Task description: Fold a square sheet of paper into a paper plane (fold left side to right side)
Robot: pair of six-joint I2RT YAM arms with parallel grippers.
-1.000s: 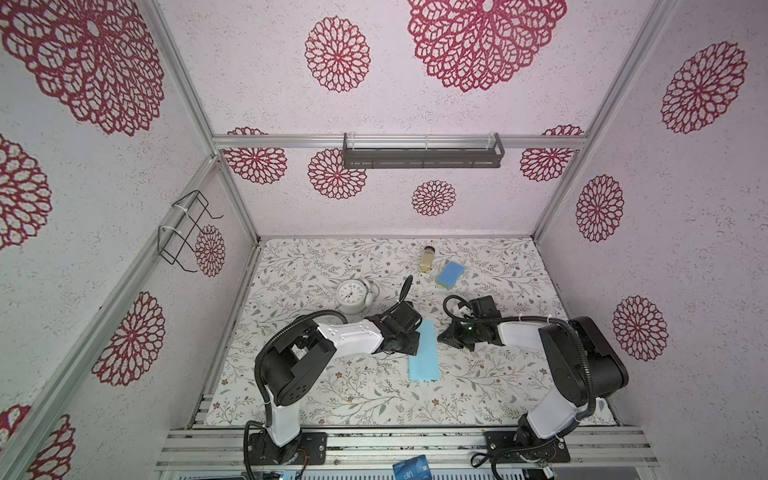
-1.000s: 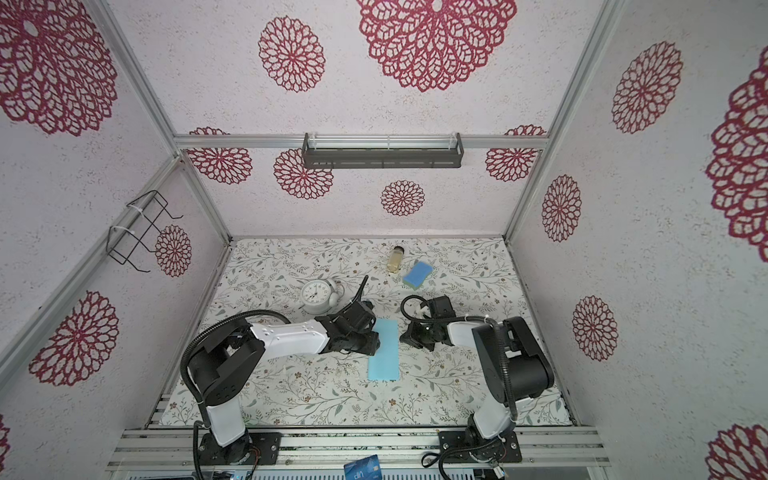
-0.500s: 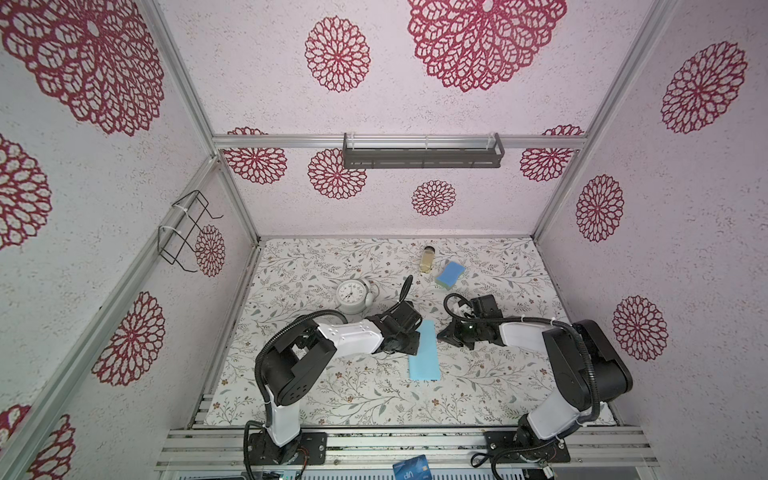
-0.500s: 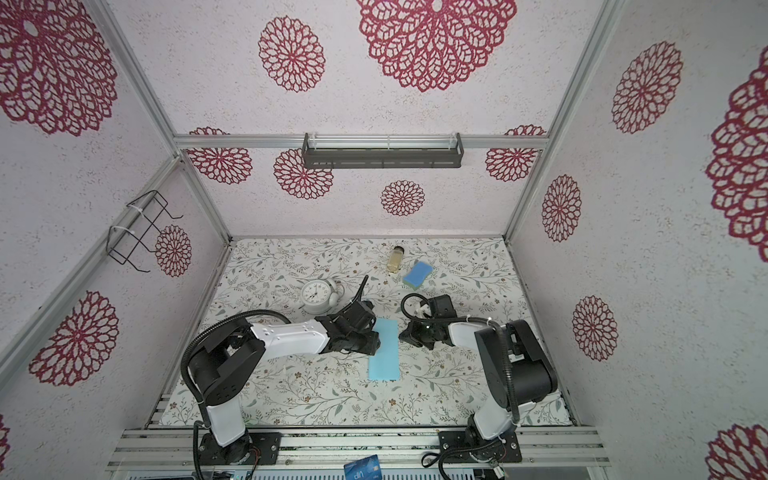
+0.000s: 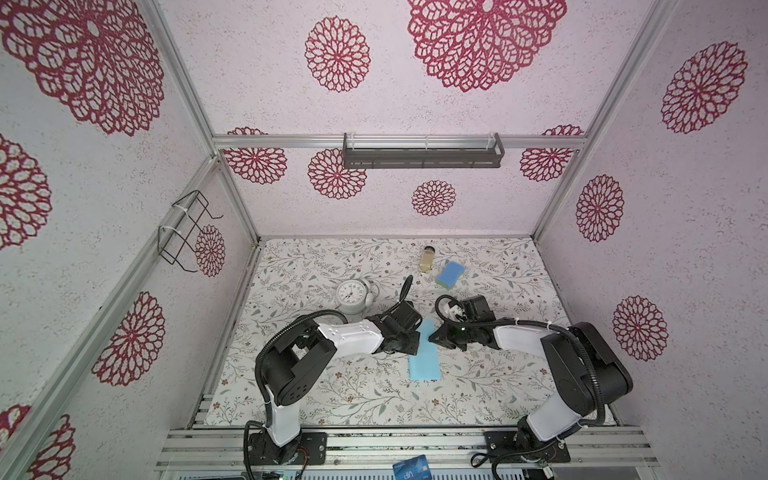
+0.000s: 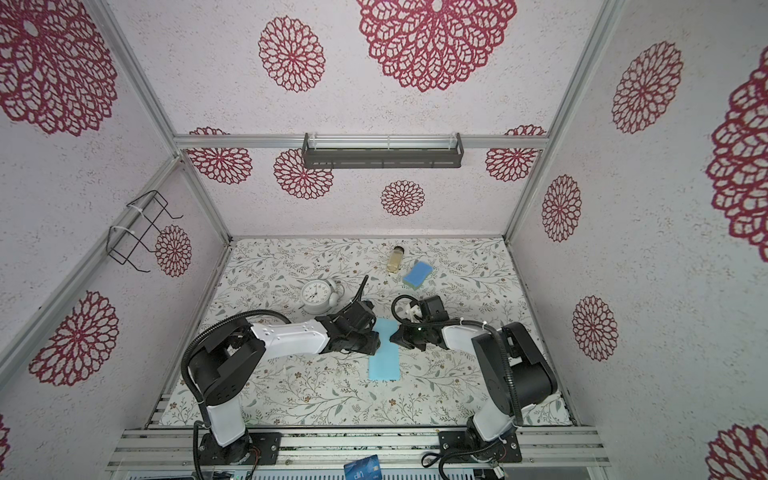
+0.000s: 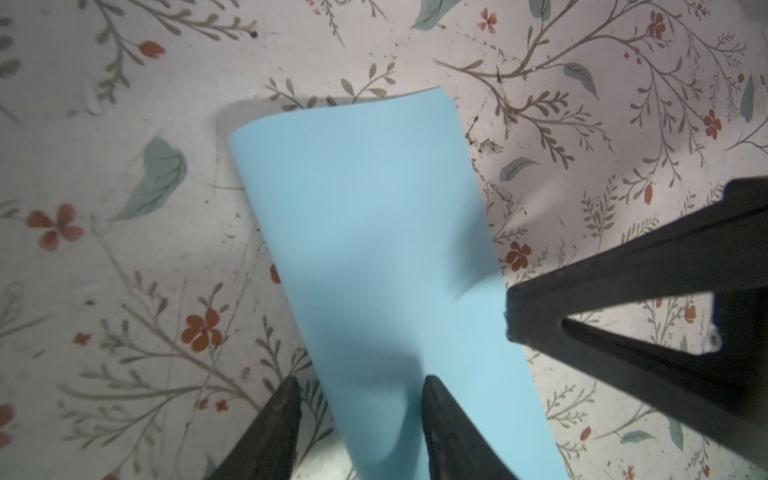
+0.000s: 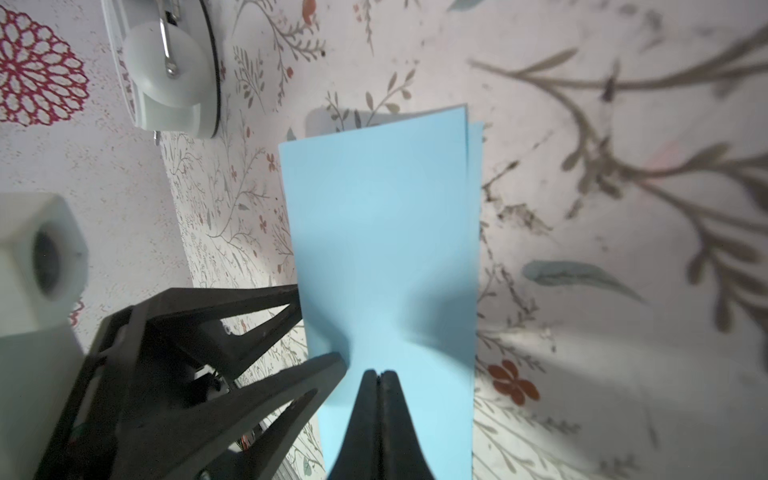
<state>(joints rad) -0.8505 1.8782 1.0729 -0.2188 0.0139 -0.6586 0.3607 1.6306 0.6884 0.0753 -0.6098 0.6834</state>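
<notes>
Left end effector [image 7: 361, 399], prongs apart, straddles the folded edge of the light blue paper [image 5: 424, 359], probably pinning it to the bench [image 5: 332, 395]. Right end effector [image 8: 379, 376], closed and empty, moves just above the top layer. Paper lies directly under both tips.

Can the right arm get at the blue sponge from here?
Probably yes. The sponge lies just beyond the right pincer, with only bare table between; the jar stands beside it. The pincer is shut, tips just above the folded paper.
</notes>
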